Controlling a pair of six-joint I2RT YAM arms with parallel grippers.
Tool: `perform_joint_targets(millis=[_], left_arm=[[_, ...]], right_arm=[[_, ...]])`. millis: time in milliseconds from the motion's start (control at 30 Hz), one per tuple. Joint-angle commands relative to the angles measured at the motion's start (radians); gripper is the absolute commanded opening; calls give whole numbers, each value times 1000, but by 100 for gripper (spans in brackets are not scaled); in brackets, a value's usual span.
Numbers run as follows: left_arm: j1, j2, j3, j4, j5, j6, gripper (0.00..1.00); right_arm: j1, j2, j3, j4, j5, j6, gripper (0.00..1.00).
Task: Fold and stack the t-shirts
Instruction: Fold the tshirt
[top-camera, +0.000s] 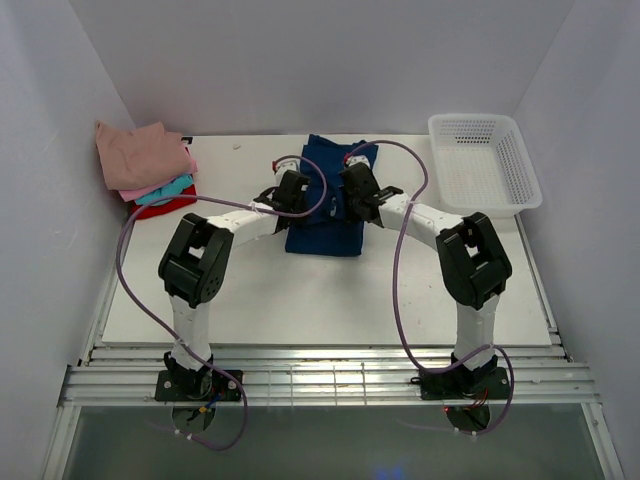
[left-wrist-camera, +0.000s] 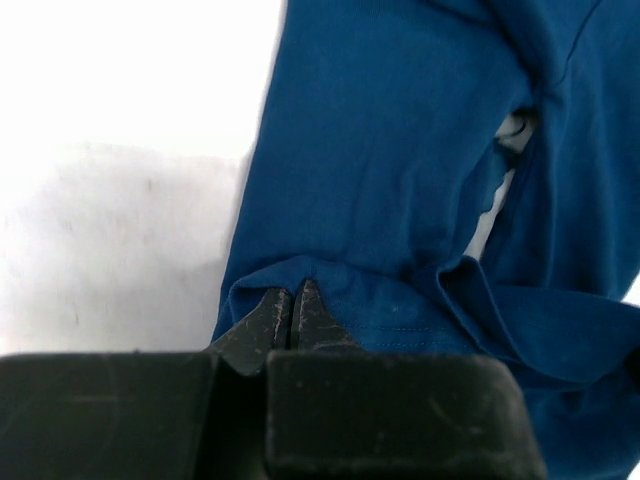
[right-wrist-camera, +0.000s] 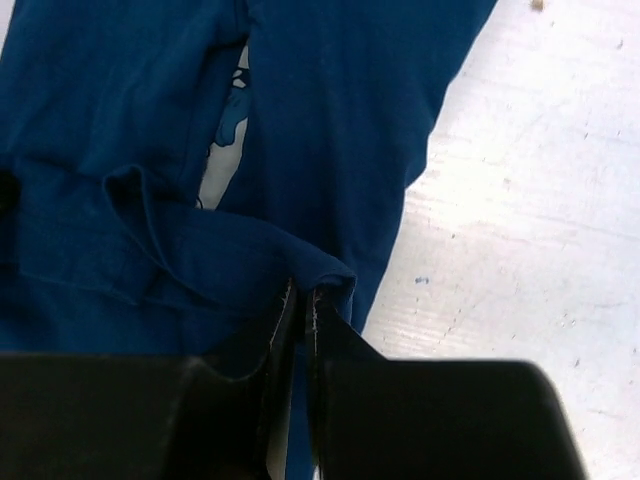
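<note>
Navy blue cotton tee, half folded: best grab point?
The navy tee by its near hem, one corner per gripper, low from the robot's side: it lies flat, only that bunched edge lifts. The left gripper and right gripper pinch there.

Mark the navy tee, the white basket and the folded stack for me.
navy tee (top-camera: 324, 236): top view, near part between the arms.
white basket (top-camera: 521, 165): top view, its right wall.
folded stack (top-camera: 140, 155): top view, the dusty-pink top tee.
</note>
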Motion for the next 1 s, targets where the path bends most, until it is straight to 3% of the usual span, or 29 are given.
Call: perform_joint_targets(millis=[0, 333, 833, 867, 900, 967], left_arm=[[33, -5, 91, 20, 29, 28, 0], [70, 26, 175, 22, 57, 37, 0], [134, 251, 395, 30, 129, 83, 0], [139, 257, 407, 31, 132, 80, 2], [140, 262, 437, 33, 132, 78, 15], [145, 259, 464, 43, 123, 75, 30]], right_arm=[[-33, 23, 86, 4, -34, -48, 8], [-87, 63, 130, -6, -60, -71, 8], [-137, 204, 250, -9, -68, -72, 8], [-146, 210, 264, -10, -61, -69, 8], [-151, 218, 276, -13, -46, -69, 10], [-162, 216, 308, -15, 4, -75, 18]])
